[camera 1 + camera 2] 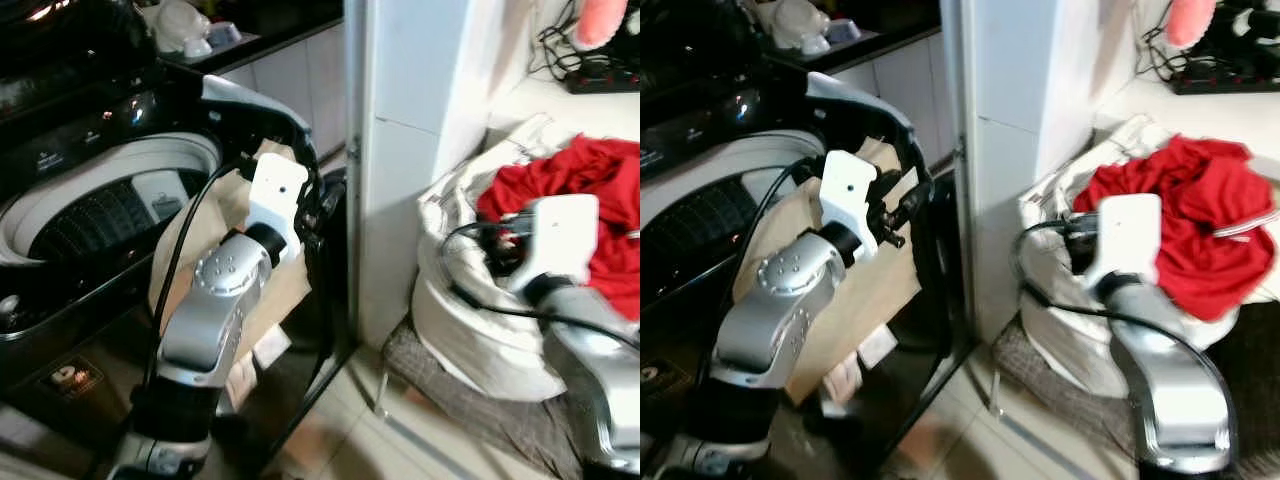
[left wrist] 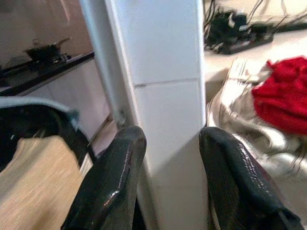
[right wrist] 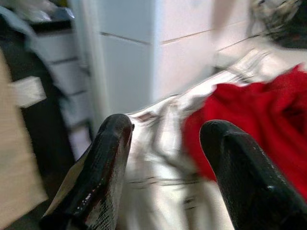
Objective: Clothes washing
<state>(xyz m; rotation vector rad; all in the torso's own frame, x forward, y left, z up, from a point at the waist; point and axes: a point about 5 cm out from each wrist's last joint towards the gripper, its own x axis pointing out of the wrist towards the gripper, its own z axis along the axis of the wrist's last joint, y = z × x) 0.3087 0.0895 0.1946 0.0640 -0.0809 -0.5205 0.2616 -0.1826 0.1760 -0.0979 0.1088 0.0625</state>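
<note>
We see the red garment [image 1: 575,205] first: bright red, soft, crumpled w/ deep folds, heaped on top of a whitish laundry bag [image 1: 470,320] and spilling over its rim. A striped bit of fabric pokes out at the garment's edge in the right eye view. The bag is creased, shiny-looking, w/ faint printed lines, and sits on a low dark stool right against the white tiled pillar [image 1: 420,150].

Our right gripper [image 3: 165,158] is just at the bag's near side, beside the red cloth; its jaws are spread wide w/ nothing between them, bag fabric and red cloth showing through the gap. The right wrist view is blurred.

Further out, our left gripper [image 2: 170,172] is raised in front of the pillar, jaws also wide apart and empty, pillar showing between the black fingers [image 2: 110,182].

On the robot's left is the washing machine [image 1: 100,200], top-loader, lid [image 1: 260,110] up, pale ring around a dark drum. A tan sheet, cardboard-like [image 1: 285,290], leans against the machine's side, behind the left arm. Behind the bag, a white table [image 1: 560,105] carries a power strip w/ cables [image 1: 600,75]. Tiled floor [image 1: 400,440] below; the dark stool stands under the bag.
</note>
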